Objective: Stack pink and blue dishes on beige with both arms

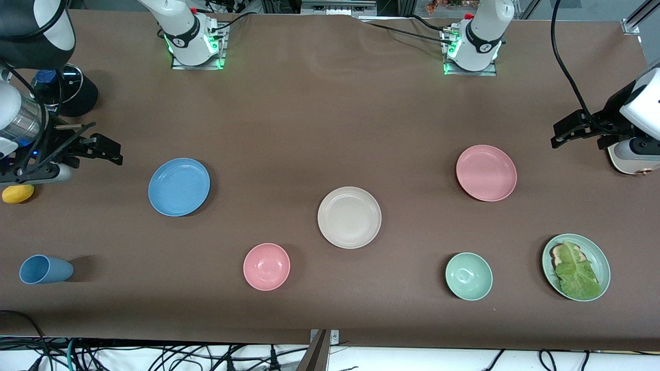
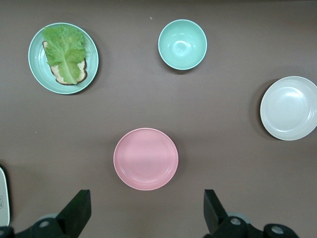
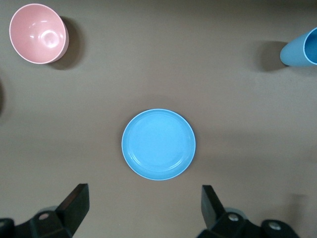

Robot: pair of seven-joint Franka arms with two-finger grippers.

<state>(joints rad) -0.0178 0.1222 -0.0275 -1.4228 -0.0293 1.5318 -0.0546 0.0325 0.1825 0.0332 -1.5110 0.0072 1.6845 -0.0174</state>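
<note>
The beige plate lies mid-table and also shows in the left wrist view. The pink plate rests toward the left arm's end, and the blue plate toward the right arm's end. All three lie apart and bare. My left gripper hangs open over bare table beside the pink plate, its fingers wide apart around nothing. My right gripper hangs open over the table beside the blue plate, also holding nothing.
Near the front camera sit a pink bowl, a green bowl, a green plate with lettuce on bread and a blue cup on its side. A cream toaster and a yellow object stand at the table's ends.
</note>
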